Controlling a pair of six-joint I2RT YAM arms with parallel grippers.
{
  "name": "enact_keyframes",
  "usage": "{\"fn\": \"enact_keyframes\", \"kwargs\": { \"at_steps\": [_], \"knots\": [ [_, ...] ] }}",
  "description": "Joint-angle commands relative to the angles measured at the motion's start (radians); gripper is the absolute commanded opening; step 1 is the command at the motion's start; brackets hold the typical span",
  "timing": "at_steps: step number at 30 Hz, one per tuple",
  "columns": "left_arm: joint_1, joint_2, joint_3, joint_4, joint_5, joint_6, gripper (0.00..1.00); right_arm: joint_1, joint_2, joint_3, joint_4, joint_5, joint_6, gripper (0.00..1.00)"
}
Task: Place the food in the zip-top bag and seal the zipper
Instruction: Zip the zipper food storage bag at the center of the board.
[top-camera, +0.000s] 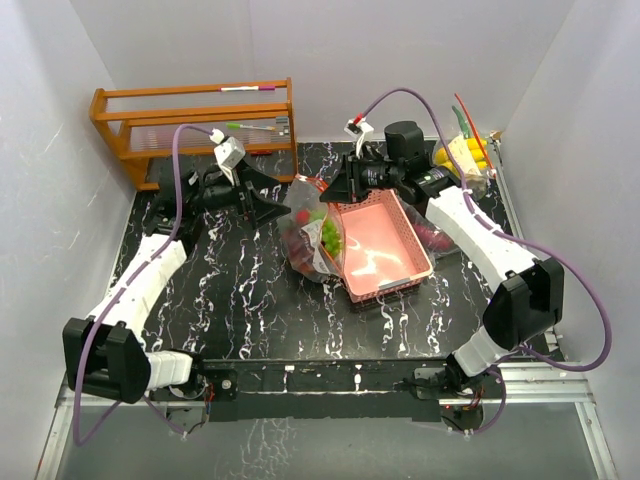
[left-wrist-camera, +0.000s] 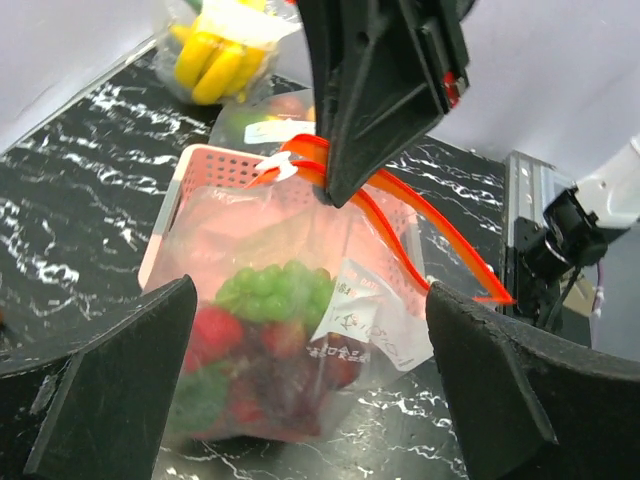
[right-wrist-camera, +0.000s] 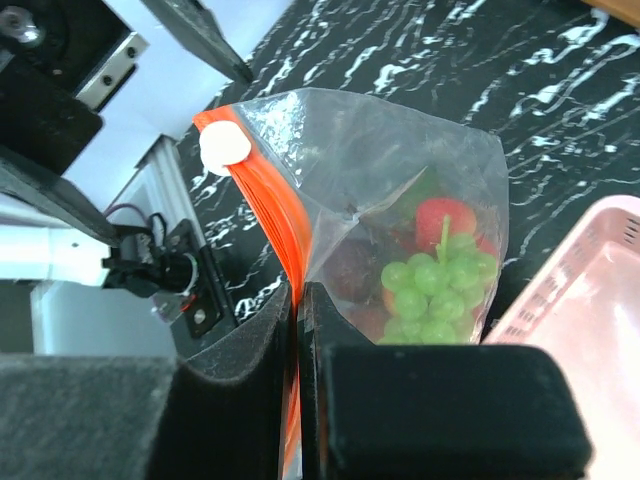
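Top external view: I see my right tool clamped on the bag's orange zipper and my left tool spread wide beside it. The bag, with food inside, lies mid-desk, touching the pink tray. A rack crowds the far-left corner and bananas the far-right.

No text can be read anywhere: the white label on the clear zip-top bag carries small dark print too blurred to make out, and the white round sticker on its orange zipper strip looks blank.
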Motion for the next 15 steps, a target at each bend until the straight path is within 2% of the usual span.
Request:
{"fn": "enact_keyframes", "kwargs": {
  "at_steps": [1, 3, 6, 10, 15],
  "knots": [
    [0.005, 0.009, -0.073, 0.420, 0.199, -0.140, 0.97, -0.008, -0.013, 0.063, 0.111, -0.188, 0.045, 0.08],
    [0.006, 0.020, -0.096, 0.584, 0.212, -0.200, 0.96, -0.011, -0.006, 0.087, 0.105, -0.232, 0.048, 0.08],
    [0.005, 0.037, -0.073, 0.558, 0.225, -0.148, 0.97, -0.019, 0.001, 0.112, 0.097, -0.285, 0.056, 0.08],
    [0.005, 0.054, -0.076, 0.655, 0.243, -0.212, 0.97, -0.022, 0.000, 0.133, 0.080, -0.310, 0.051, 0.08],
    [0.000, 0.055, -0.037, 0.577, 0.248, -0.194, 0.76, -0.022, 0.000, 0.132, 0.070, -0.316, 0.049, 0.08]
  ]
}}
